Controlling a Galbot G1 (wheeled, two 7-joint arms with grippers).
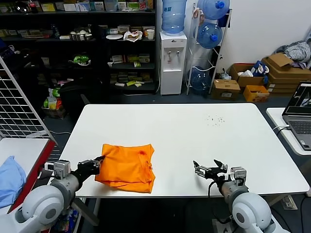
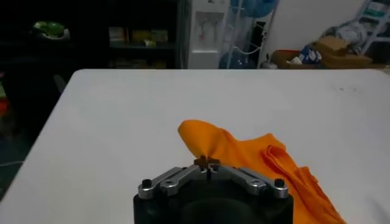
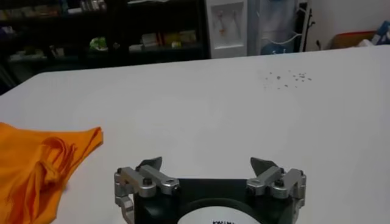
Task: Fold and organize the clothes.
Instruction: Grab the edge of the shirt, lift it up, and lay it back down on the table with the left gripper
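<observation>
— Where is the orange T-shirt (image 1: 127,166) being seen?

— It is being shown lying folded into a rough square on the white counter (image 1: 194,131), toward the near left part, close to the front edge. In the left wrist view a peak of its fabric (image 2: 210,143) is being pulled up off the counter.

— What is being done by the left pincer (image 1: 100,160)?

— It is being held at the shirt's left edge, jaws brought together and clamped on a pinch of the orange cloth; in its own wrist view the fingertips (image 2: 207,162) are being seen meeting on the raised fold.

— And the right pincer (image 1: 208,167)?

— It is being kept low over the bare counter near the front edge, well apart from the shirt, to its right. Its jaws are being held wide apart with nothing between them, as its wrist view is showing (image 3: 207,167).

— Is anything else being seen on the counter?

— A scatter of small dark specks (image 1: 215,119) is lying toward the far right part.
</observation>
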